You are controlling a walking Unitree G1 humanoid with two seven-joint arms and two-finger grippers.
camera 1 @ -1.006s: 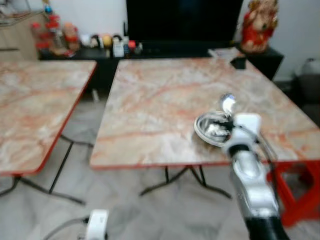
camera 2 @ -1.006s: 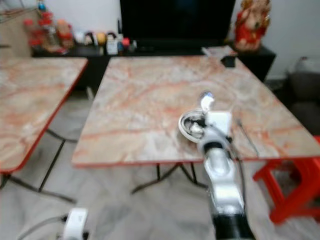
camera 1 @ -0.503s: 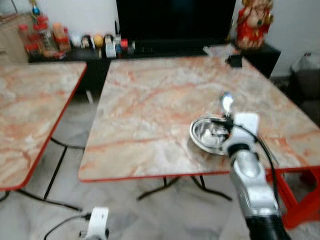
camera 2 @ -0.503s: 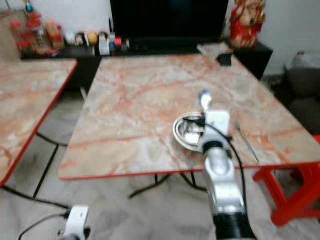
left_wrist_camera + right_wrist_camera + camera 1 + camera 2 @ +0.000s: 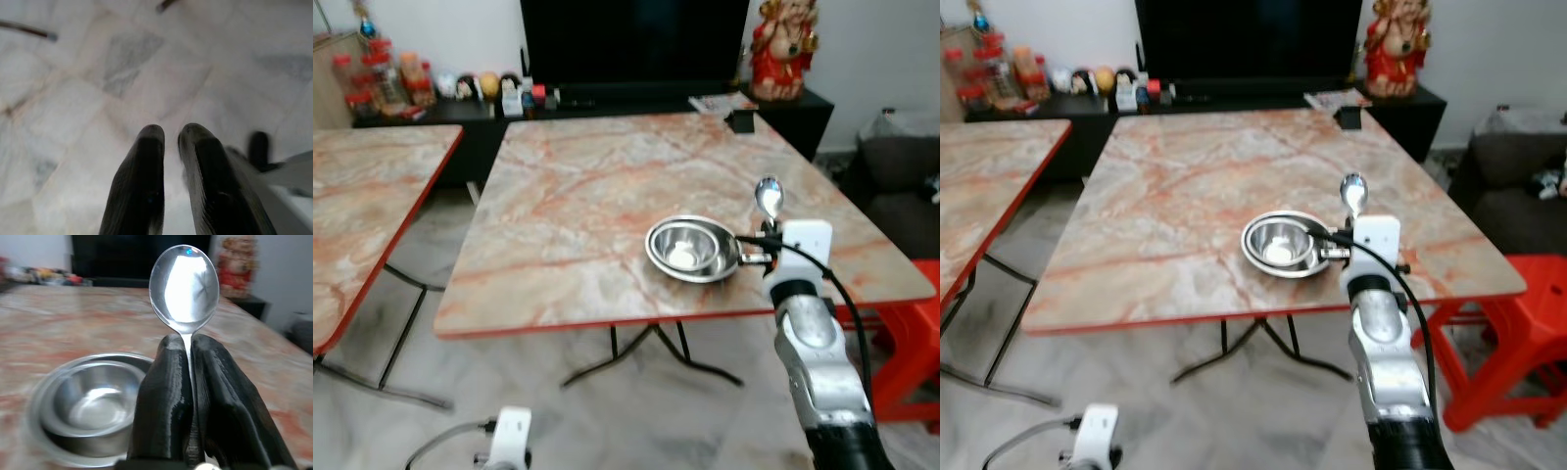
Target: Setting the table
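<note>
Left eye view, bowl (image 5: 690,249): you see it centre frame on the marble table (image 5: 587,186).
Right gripper (image 5: 188,345): just right of it, clamped on the spoon (image 5: 185,284), held upright.
Left gripper (image 5: 170,137): nearly closed, empty, over floor.

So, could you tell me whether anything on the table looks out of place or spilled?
Nothing stands out. The steel bowl sits upright in its plate on the table, nothing spilled. The right gripper holds the spoon bowl-end up beside it.
</note>
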